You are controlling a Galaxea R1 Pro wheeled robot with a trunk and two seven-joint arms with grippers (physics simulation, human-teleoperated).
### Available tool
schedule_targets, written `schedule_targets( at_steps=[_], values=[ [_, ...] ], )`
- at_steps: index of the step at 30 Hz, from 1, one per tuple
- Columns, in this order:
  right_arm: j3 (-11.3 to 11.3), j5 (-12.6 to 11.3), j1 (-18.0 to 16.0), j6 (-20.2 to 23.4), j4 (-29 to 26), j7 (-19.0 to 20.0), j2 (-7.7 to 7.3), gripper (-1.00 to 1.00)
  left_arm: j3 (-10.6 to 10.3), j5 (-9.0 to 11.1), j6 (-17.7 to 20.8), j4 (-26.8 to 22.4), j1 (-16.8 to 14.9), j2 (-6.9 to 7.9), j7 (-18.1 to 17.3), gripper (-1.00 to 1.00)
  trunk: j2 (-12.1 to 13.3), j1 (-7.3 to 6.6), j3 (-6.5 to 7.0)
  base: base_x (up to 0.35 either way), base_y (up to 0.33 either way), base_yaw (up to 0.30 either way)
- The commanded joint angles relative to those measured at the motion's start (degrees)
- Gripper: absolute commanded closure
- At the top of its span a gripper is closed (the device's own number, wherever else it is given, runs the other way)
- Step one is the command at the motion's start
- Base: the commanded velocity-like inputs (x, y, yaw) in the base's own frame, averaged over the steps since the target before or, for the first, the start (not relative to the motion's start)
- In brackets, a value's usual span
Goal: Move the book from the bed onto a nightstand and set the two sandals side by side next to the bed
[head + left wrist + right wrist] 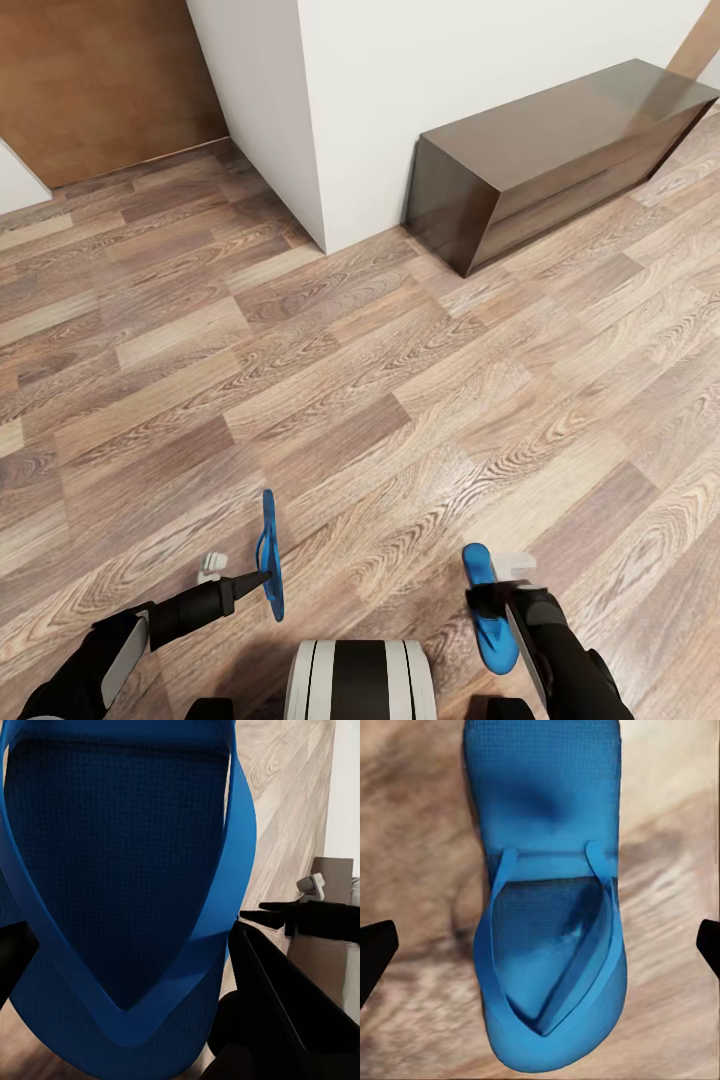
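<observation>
Wood-plank floor [380, 400] fills most of the head view, with a white wall corner [330, 120] at the far middle and a long dark-brown dresser [560, 150] against the wall at the far right. At the near left, the left end effector [262, 576] is clamped on one blue sandal [269, 565], which stands on edge, its thin side facing the camera. The left wrist view shows that sandal's sole and straps [120, 892] close up, with a dark finger [277, 1005] beside it. At the near right, the right end effector [497, 598] is open over the other sandal [488, 608], lying lengthwise with its toe pointing near. In the right wrist view this sandal [551, 907] sits between two dark fingertips [375, 952] that are spread wide at either edge; they do not press on it.
</observation>
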Motion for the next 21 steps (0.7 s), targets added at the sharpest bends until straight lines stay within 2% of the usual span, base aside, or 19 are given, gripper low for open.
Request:
schedule_targets(
  at_steps=[1,3,13,21],
  values=[
    [-0.2,0.6,0.0,-2.2,-0.1,0.5,0.08,-1.0,0.0,0.2,0.5,0.0,0.0,0.0,-0.3,1.0,0.0,-0.01,-0.03,0.0,0.0,0.0],
    [-0.3,0.5,0.0,-5.2,0.0,0.5,0.08,-1.0,0.0,0.2,0.5,0.0,0.0,-0.01,-0.2,1.0,0.0,-0.01,-0.03,0.0,0.0,0.0],
    [-0.2,0.6,0.0,-6.6,0.1,0.5,0.1,-1.0,0.0,0.2,0.5,0.0,0.0,-0.01,-0.3,1.0,0.0,-0.01,-0.03,0.0,0.0,0.0],
    [-0.2,0.5,0.0,-6.6,0.1,0.5,0.1,-1.0,-0.1,0.2,0.5,0.0,0.0,-0.02,-0.3,1.0,-0.1,0.2,-1.8,0.0,0.0,0.0]
  ],
)
